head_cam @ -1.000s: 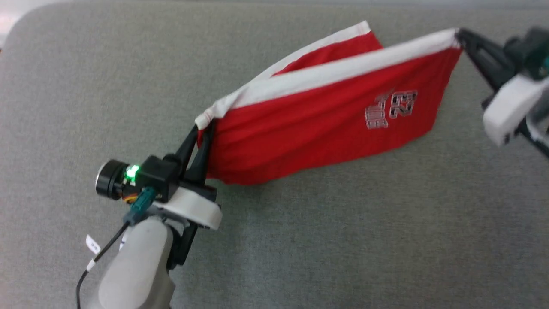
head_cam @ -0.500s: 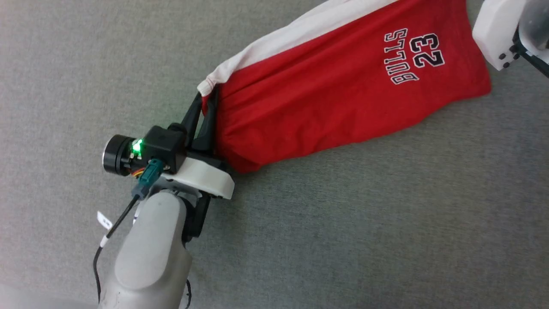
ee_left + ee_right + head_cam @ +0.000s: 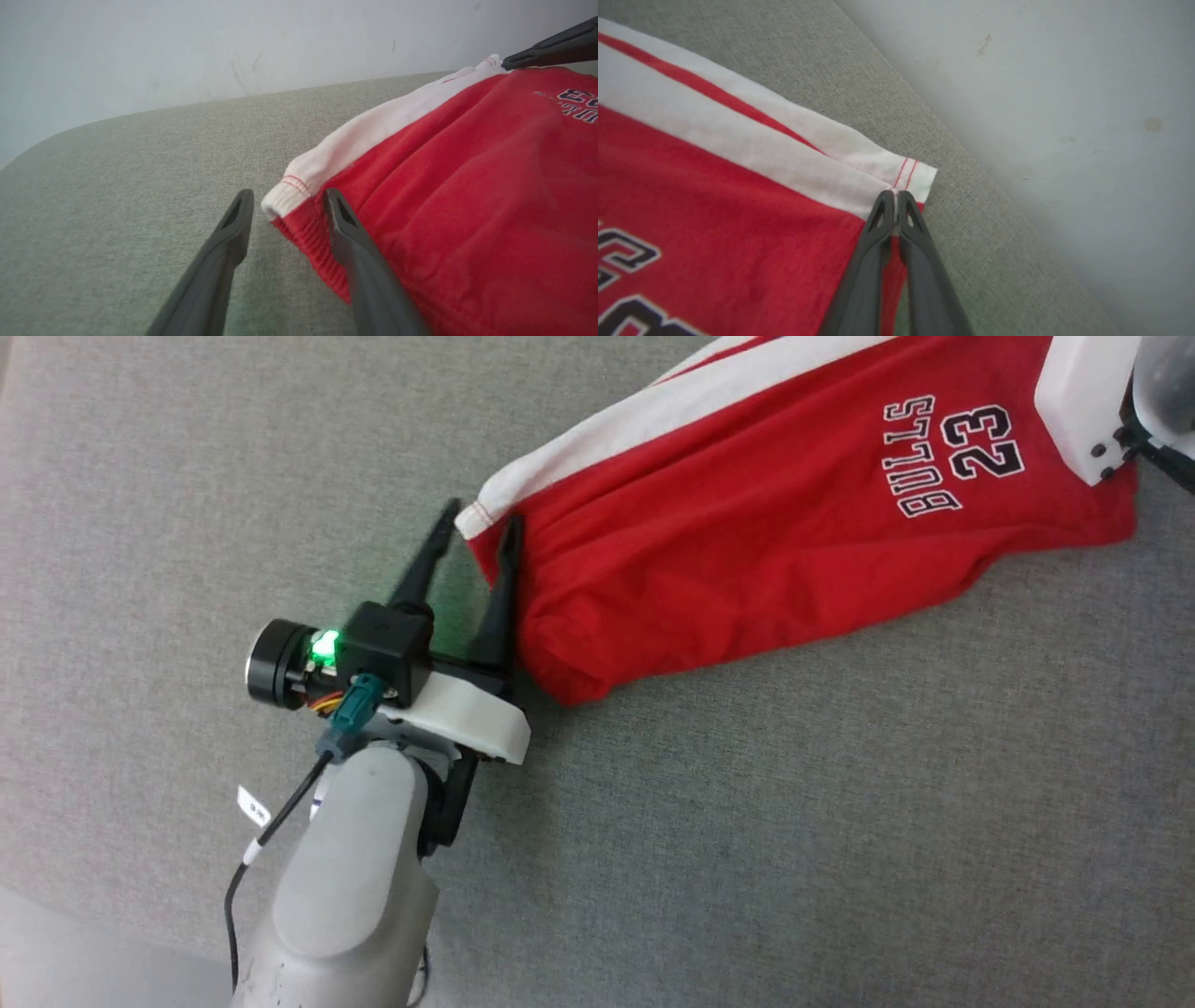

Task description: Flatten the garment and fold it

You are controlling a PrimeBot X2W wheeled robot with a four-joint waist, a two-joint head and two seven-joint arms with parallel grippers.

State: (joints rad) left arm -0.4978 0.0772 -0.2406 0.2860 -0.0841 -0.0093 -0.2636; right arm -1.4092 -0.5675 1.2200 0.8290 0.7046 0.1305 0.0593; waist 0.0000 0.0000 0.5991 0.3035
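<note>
The garment [image 3: 747, 551] lying stretched between the left gripper [image 3: 481, 515] and the right gripper [image 3: 895, 193]

Head view: the garment is lying on the grey fabric surface [image 3: 747, 859], white band along its far edge, and the left gripper's fingers are standing apart around one white corner, clamping nothing. Left wrist view: that corner is sitting between the parted fingers, one finger resting against the red cloth. Right wrist view: the right gripper's fingers are pressing together on the garment's other white-trimmed corner, gripping it near the surface's edge
</note>
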